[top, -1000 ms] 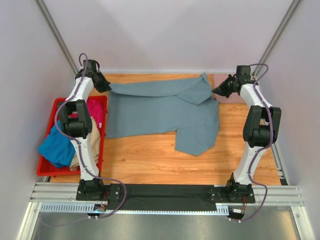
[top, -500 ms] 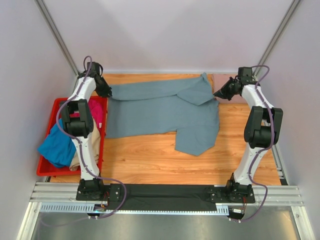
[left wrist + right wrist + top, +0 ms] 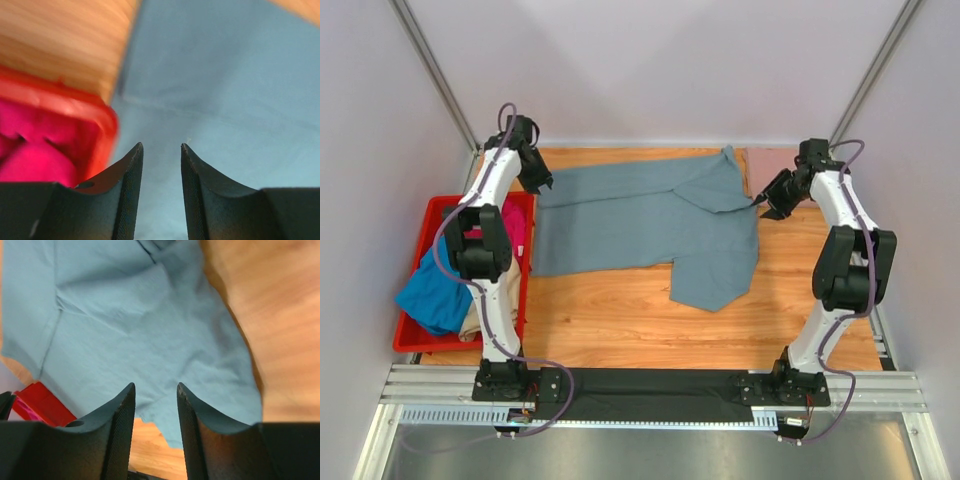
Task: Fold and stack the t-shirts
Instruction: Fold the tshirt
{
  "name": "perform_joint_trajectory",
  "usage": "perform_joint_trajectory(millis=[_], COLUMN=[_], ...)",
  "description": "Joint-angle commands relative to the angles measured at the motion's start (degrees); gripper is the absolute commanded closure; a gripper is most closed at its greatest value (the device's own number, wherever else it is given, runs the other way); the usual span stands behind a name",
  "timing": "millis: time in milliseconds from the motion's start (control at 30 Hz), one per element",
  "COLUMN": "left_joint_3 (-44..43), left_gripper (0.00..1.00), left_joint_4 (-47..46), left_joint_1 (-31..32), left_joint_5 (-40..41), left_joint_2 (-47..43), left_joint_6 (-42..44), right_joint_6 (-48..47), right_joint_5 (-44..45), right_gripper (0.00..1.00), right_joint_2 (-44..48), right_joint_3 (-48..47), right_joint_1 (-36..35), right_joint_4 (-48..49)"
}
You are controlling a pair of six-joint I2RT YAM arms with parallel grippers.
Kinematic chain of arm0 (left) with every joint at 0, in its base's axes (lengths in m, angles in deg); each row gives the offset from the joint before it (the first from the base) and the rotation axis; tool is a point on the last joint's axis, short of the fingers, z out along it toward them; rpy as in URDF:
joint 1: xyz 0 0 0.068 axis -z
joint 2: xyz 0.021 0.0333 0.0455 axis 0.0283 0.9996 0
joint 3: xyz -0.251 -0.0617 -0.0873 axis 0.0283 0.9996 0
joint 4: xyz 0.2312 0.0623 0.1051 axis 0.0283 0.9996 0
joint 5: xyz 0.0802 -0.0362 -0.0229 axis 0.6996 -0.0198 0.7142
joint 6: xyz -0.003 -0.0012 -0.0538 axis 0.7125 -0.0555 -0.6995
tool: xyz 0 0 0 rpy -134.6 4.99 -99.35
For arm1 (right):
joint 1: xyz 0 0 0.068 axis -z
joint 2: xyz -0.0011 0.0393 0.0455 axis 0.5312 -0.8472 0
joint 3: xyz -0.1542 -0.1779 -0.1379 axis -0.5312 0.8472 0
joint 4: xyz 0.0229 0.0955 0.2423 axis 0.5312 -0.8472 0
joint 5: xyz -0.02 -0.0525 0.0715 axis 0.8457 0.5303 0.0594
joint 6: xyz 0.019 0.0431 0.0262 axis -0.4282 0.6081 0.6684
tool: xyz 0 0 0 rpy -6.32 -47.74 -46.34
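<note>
Left wrist view: my left gripper [image 3: 159, 149] has jaws apart on nothing, the grey-blue t-shirt [image 3: 225, 90] spread just beyond them; the right gripper [image 3: 155, 386] gapes empty over its opposite edge. It lies mostly flat, its far side and sleeve folded over toward the middle; other shirts [image 3: 435, 295] sit heaped in the red bin [image 3: 60, 92].

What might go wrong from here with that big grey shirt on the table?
The grey shirt lies unevenly, one flap doubled over at the far right, so the next fold may come out crooked. Its left edge sits beside the bin; the open left gripper might snag the rim when grasping there.
</note>
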Motion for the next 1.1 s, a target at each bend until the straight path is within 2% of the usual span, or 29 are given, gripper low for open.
perform_joint_trajectory(millis=[0, 67, 100, 233, 300, 433, 700, 733, 867, 933, 1067], left_joint_3=[5.3, 12.5, 14.6, 24.6, 31.1, 35.9, 36.5, 36.9, 37.9, 37.9, 38.8], left_gripper=[0.57, 0.56, 0.56, 0.55, 0.55, 0.55, 0.56, 0.56, 0.57, 0.57, 0.58], left_joint_4=[2.9, -0.2, -1.1, -4.5, -6.3, -6.9, -4.4, -4.5, -3.7, -2.7, -2.0], left_joint_1=[6.2, 7.8, 9.1, 11.5, 12.0, 12.1, 12.1, 12.1, 12.2, 12.1, 12.2], left_joint_5=[-1.6, -6.3, -7.4, -9.6, -11.8, -10.7, -8.0, -8.0, -6.3, -4.6, -3.4], left_joint_2=[-9.5, -14.0, -15.3, -19.9, -20.8, -21.4, -13.9, -13.4, -12.4, -11.9, -11.9], left_joint_6=[1.3, 1.0, 0.0, -3.0, -4.6, -3.6, -1.9, -2.0, -2.5, -2.5, -2.6], right_joint_6=[-0.9, -2.2, -3.1, -3.8, -2.6, -1.8, -0.3, -0.2, 0.9, 1.0, 0.8], right_joint_5=[7.2, 9.5, 10.3, 9.8, 5.6, 5.4, 8.6, 8.9, 13.0, 12.9, 16.7], right_gripper=[0.55, 0.45, 0.44, 0.43, 0.46, 0.48, 0.48, 0.50, 0.72, 0.77, 0.96], right_joint_2=[8.7, 10.9, 13.2, 17.0, 18.2, 20.2, 16.2, 16.0, 14.9, 15.3, 16.7], right_joint_3=[3.1, 8.0, 10.3, 20.4, 25.4, 29.8, 35.3, 36.0, 36.7, 37.8, 38.6], right_joint_1=[-0.7, -1.0, -1.0, -0.9, -1.1, -1.9, -3.9, -4.3, -5.0, -5.0, -5.0], right_joint_4=[-9.6, -10.5, -10.2, -5.2, -1.1, 3.1, 9.5, 10.3, 8.3, 7.9, 5.4])
